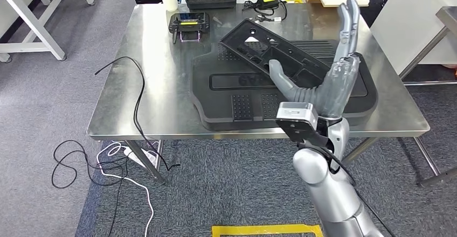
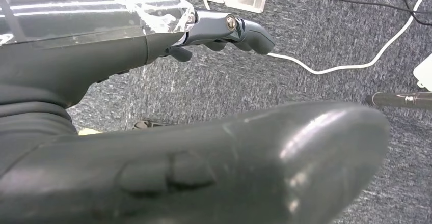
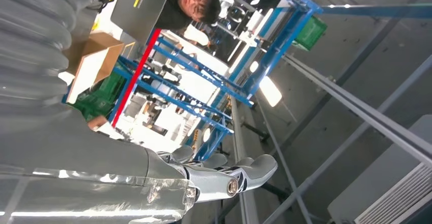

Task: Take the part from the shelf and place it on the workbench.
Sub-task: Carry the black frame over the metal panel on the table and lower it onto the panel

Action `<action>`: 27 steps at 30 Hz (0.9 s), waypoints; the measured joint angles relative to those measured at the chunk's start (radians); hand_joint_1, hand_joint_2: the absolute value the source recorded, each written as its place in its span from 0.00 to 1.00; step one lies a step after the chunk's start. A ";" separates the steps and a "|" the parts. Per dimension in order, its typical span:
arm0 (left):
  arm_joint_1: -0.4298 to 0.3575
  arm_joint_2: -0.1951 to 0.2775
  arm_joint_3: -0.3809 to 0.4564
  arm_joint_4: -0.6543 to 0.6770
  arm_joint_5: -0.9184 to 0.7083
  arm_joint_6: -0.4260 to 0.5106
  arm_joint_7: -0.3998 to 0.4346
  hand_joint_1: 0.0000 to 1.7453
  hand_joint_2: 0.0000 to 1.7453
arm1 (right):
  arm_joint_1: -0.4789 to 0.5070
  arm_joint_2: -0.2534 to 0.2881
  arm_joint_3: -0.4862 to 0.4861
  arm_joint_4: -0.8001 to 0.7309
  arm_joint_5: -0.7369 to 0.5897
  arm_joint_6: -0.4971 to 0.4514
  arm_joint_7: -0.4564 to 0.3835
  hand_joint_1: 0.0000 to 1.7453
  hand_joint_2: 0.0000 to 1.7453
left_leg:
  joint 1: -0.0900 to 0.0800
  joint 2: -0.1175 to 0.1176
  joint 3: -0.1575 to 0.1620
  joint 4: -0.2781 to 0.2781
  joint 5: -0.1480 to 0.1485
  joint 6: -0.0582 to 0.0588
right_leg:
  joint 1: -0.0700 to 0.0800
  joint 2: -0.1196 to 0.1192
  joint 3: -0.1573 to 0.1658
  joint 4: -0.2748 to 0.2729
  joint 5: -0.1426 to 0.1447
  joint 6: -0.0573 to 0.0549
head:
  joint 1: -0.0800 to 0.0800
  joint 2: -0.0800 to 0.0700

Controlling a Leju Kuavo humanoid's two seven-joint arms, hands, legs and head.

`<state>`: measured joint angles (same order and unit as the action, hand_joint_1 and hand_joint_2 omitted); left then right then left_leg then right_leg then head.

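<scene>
Scene: my right robot hand [image 1: 329, 86] rises over the near edge of the brushed-steel bench [image 1: 161, 86], fingers spread and pointing up, holding nothing.

Right robot hand, close view: in the right wrist view my fingers [image 3: 254, 169] stand apart against a ceiling and blue racking, with nothing between them.

Left robot hand: my left robot hand [image 2: 224, 30] hangs over grey carpet, its dark fingers held out open with nothing in them.

The part: the long black moulded plastic panel with cut-outs and ribbing [image 1: 269, 51] lies on the bench, propped at a tilt across the large flat black plastic tray with perforated patches [image 1: 242, 99], touching it, just beyond my thumb.

Progress: I judge the placing done, or all but done, since the part sits on the bench and my hand is off it.

Handling: I reckon it is light for its span, stiff, thin-walled and fairly slick, likely to flex or pivot if pinched at one end.

Where to hold: I would take a long edge near the middle, or hook into a cut-out.

Risk: propped as it is, a nudge could slide it off the tray.

Also on the bench: a black handheld controller with a yellow strip [image 1: 188, 24] lies at the far side, well apart.
</scene>
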<state>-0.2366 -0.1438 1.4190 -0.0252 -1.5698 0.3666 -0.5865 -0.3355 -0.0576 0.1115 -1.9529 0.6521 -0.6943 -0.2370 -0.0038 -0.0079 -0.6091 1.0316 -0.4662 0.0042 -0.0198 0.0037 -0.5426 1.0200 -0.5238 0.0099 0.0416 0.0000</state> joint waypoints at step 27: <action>0.015 0.002 0.027 0.000 0.000 0.008 -0.010 0.00 0.00 | -0.035 -0.004 0.046 0.052 0.006 0.000 0.039 0.00 1.00 | 0.024 0.003 -0.089 0.268 -0.159 -0.039 | 0.001 -0.003 -0.047 0.023 0.030 -0.027 | 0.001 0.000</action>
<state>-0.2214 -0.1423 1.4461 -0.0252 -1.5702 0.3751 -0.5970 -0.3706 -0.0619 0.1578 -1.9014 0.6580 -0.6939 -0.1982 0.0198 -0.0050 -0.6982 1.3000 -0.6248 -0.0347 -0.0192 0.0002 -0.5893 1.0426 -0.4940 -0.0173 0.0427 0.0000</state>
